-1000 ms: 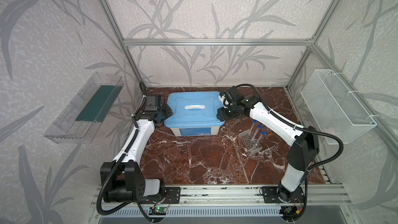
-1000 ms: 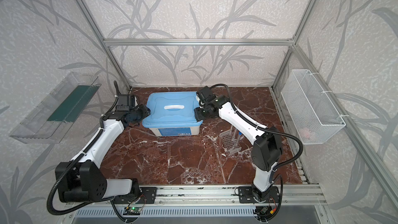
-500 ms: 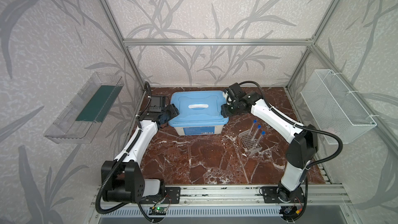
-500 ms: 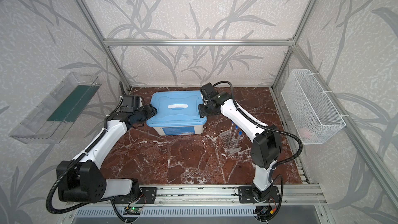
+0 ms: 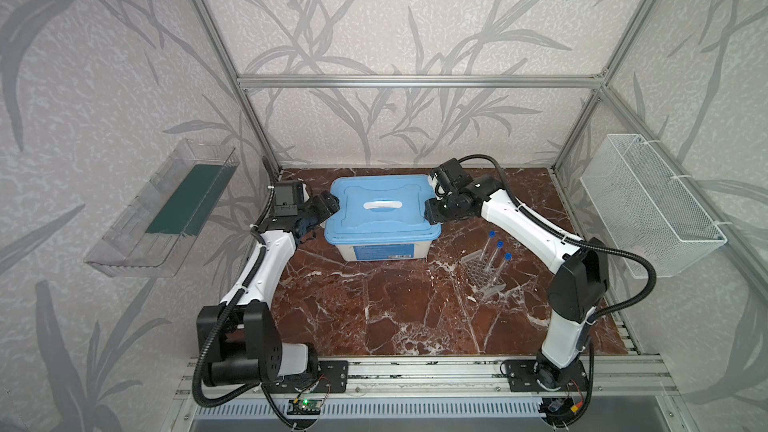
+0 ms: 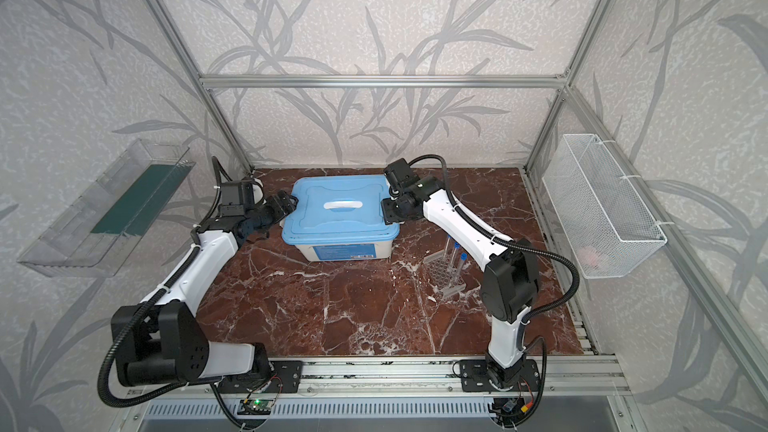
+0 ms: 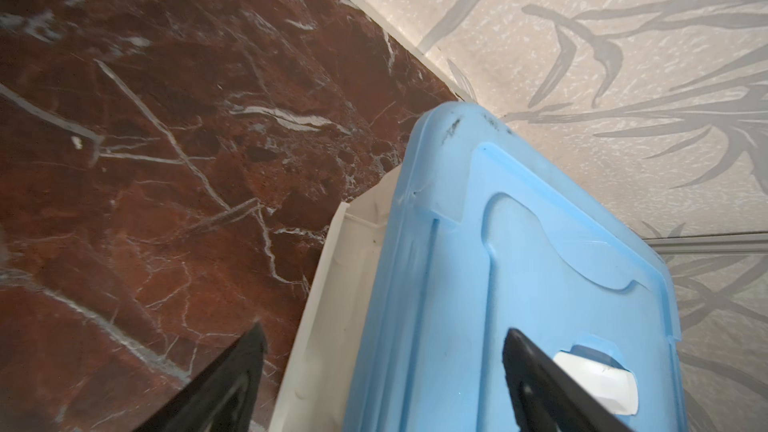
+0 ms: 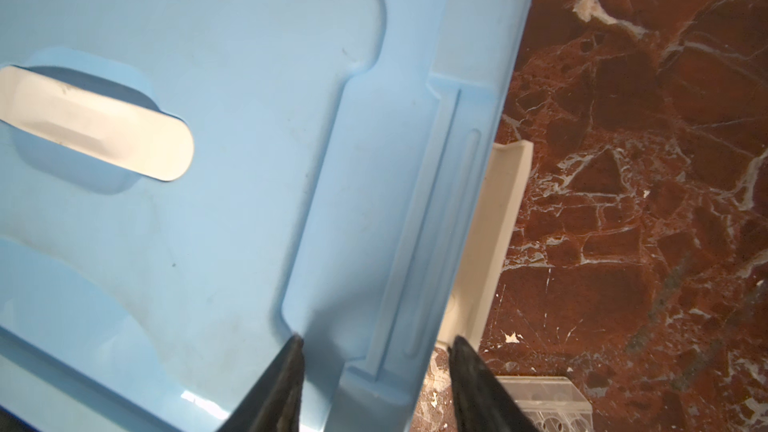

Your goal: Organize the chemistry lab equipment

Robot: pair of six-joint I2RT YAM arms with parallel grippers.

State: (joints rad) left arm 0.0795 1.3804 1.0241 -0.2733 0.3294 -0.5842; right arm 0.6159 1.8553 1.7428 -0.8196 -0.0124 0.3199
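A clear many-holed tube rack (image 5: 484, 274) (image 6: 442, 274) stands on the marble floor at the right and holds three blue-capped tubes (image 5: 500, 245) upright. One corner of the rack (image 8: 544, 403) shows in the right wrist view. My left gripper (image 5: 322, 218) (image 7: 382, 330) is open wide at the left edge of the white tub (image 5: 382, 250), one finger over its blue lid (image 7: 519, 243), the other over the floor. My right gripper (image 5: 430, 211) (image 8: 374, 338) stands open astride the lid's (image 8: 208, 243) right rim, gaps on both sides.
The tub with the blue lid (image 6: 340, 218) sits at the back middle. A clear plastic tray (image 5: 166, 209) hangs on the left wall. A white wire basket (image 5: 648, 209) hangs on the right wall, something pink (image 6: 592, 257) in it. An aluminium rail (image 5: 415, 367) runs along the front.
My left gripper has opened wide and moved up along the tub's left edge. The tub has shifted slightly right. My right gripper's jaws have narrowed a little at the right rim.
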